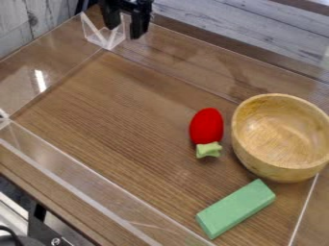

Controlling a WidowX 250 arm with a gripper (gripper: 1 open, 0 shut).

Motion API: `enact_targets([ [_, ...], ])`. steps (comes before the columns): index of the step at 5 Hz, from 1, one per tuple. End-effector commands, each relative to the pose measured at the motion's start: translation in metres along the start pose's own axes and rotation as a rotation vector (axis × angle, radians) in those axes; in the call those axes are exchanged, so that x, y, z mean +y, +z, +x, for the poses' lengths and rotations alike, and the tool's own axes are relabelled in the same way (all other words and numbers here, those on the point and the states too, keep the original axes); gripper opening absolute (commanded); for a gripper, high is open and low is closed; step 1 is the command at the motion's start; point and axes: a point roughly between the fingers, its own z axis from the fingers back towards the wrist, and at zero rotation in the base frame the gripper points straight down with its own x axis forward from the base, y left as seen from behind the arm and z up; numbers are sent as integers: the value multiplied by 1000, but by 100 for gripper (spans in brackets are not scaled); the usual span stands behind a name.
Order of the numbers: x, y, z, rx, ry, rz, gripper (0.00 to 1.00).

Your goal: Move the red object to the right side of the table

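Note:
The red object [206,127], a small oval toy fruit with a light green stem end, lies on the brown wood-grain table [115,106] just left of the wooden bowl. My black gripper [127,21] hangs at the top left of the view, pointing down over the far corner of the table, well away from the fruit. Its fingers stand apart with nothing between them.
A round wooden bowl [283,136] sits at the right, touching distance from the fruit. A flat green rectangular block [237,208] lies near the front right corner. Low clear acrylic walls [103,34] border the table on all sides.

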Motion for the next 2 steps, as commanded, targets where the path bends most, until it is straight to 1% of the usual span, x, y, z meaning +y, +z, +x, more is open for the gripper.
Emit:
enact_targets([
  [1,-8,20,6,-60,-9,29,100],
  [2,-3,28,10,-73,18,29,100],
])
